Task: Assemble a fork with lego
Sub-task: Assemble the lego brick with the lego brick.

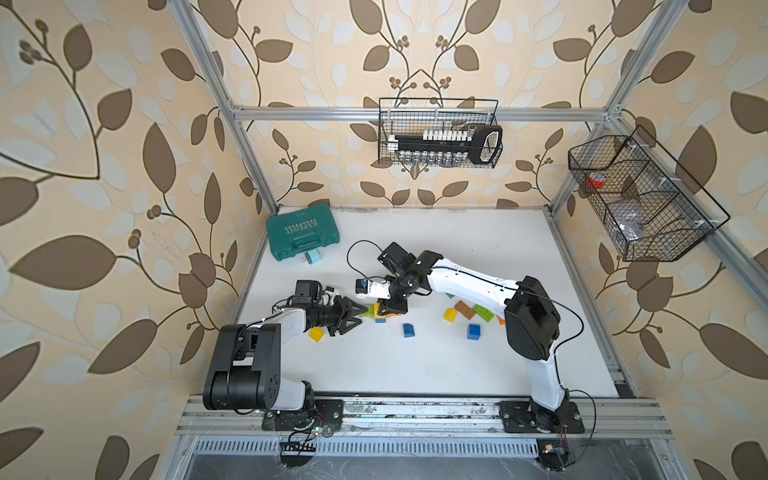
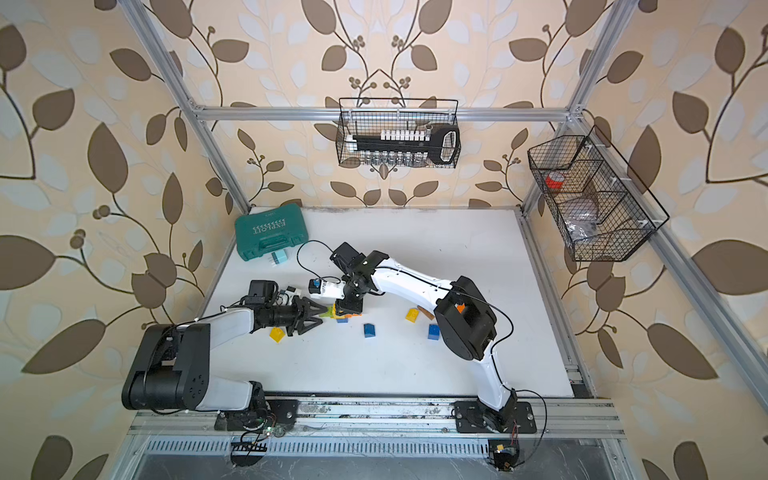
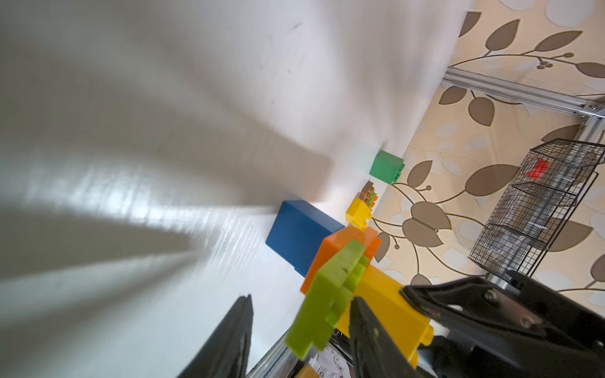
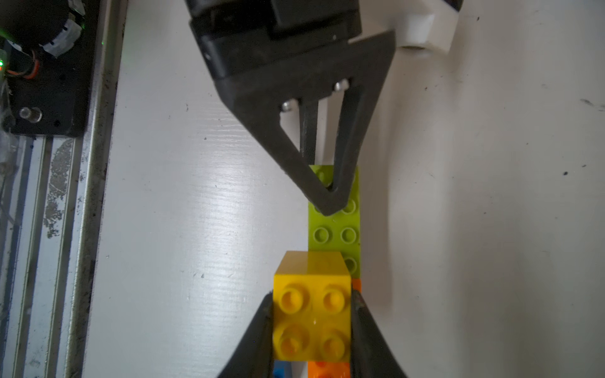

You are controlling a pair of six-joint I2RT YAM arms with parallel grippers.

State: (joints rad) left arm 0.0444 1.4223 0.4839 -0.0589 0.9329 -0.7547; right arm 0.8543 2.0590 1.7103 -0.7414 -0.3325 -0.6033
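Fingers [image 4: 252,343] of right gripper [image 4: 312,294] pinched yellow brick [image 4: 311,327]; lime brick [image 4: 334,229] lay lengthwise toward left gripper [image 3: 301,299], fingers parted around its end.

I'm seeing a yellow square brick [image 4: 311,322] sitting over one end of a lime-green long plate [image 4: 334,234] overlapping an orange brick [image 4: 327,369] mid-table, with a blue brick [image 1: 409,329], a brown brick [image 1: 464,309] and a green brick [image 1: 483,313] lying loose nearby.
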